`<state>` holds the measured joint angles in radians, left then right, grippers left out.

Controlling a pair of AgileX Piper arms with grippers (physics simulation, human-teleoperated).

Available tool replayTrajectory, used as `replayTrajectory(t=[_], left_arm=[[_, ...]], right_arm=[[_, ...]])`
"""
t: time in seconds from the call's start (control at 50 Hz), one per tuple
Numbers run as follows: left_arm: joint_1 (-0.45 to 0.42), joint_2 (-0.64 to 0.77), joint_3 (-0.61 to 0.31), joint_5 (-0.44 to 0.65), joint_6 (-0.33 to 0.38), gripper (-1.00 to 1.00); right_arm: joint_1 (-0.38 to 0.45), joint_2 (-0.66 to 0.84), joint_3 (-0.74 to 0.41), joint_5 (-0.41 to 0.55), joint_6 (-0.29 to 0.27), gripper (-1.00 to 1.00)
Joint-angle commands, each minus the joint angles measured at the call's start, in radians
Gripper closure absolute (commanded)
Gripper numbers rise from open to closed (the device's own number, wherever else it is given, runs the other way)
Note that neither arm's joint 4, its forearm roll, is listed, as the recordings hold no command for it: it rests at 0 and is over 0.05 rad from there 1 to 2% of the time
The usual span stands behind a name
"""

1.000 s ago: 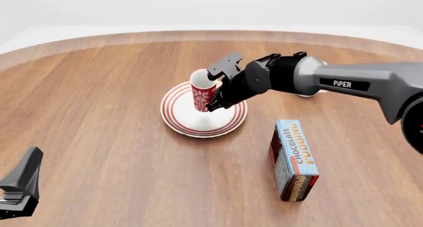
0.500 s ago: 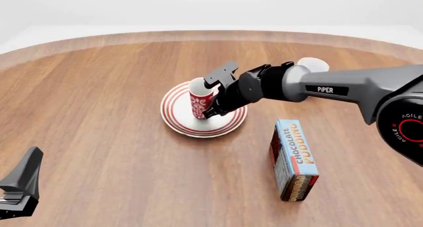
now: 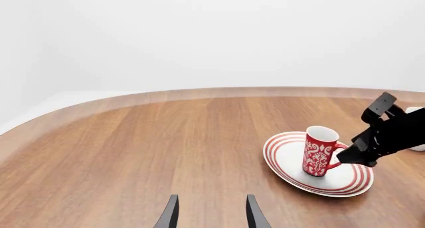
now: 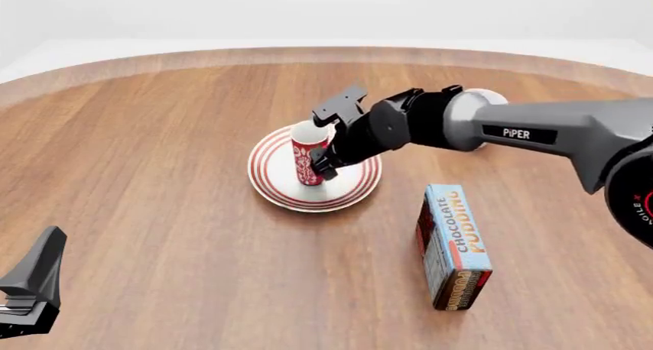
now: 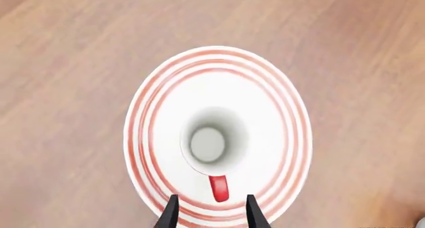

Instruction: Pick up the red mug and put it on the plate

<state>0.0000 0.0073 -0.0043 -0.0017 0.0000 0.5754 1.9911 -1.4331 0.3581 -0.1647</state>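
The red mug [image 4: 307, 157] stands upright on the plate [image 4: 268, 183], near its middle. My right gripper [image 4: 334, 137] is open just above and to the right of the mug, at its handle side, not gripping it. In the right wrist view I look straight down into the mug [image 5: 211, 142] on the plate [image 5: 147, 133]; the red handle points toward the gap between the open fingertips [image 5: 174, 213]. The left wrist view shows the mug [image 3: 319, 151] on the plate [image 3: 284, 157] with the right gripper [image 3: 367, 133] beside it. My left gripper [image 3: 211, 215] is open and empty at the table's near left.
A chocolate pudding box [image 4: 455, 246] lies to the right of the plate, nearer to me. A plain white mug [image 4: 488, 96] stands behind the right arm, mostly hidden. The table's curved far edge [image 4: 326, 52] runs across the back.
The right gripper has lowered the tilted mug onto the plate, where it now stands upright. The fingers have opened and drawn slightly up and away. The left arm has not moved.
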Motion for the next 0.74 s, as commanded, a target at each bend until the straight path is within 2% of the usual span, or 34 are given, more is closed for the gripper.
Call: replayTrajectory(t=[0.02, 0.28, 0.42, 0.48, 0.5, 0.56, 0.64, 0.68, 0.74], left_arm=[[0.000, 0.000, 0.000, 0.000, 0.000, -1.00], [0.000, 0.000, 0.000, 0.000, 0.000, -1.00], [0.000, 0.000, 0.000, 0.000, 0.000, -1.00], [0.000, 0.000, 0.000, 0.000, 0.000, -1.00], [0.000, 0.000, 0.000, 0.000, 0.000, -1.00], [0.000, 0.000, 0.000, 0.000, 0.000, -1.00], [0.000, 0.000, 0.000, 0.000, 0.000, -1.00], [0.000, 0.000, 0.000, 0.000, 0.000, -1.00], [0.000, 0.000, 0.000, 0.000, 0.000, -1.00]], right_arm=[[0.030, -0.130, 0.022, 0.064, -0.022, -1.00], [0.102, -0.421, 0.149, 0.122, -0.082, -1.00], [0.155, -0.593, 0.205, 0.161, -0.069, -1.00], [0.170, -0.634, 0.212, 0.172, -0.067, -1.00], [0.185, -0.667, 0.214, 0.181, -0.050, -1.00], [0.186, -0.700, 0.225, 0.183, -0.056, -1.00], [0.189, -0.763, 0.238, 0.162, -0.049, -1.00], [0.184, -0.786, 0.256, 0.135, -0.071, -1.00], [0.209, -0.842, 0.275, 0.079, -0.029, -1.00]])
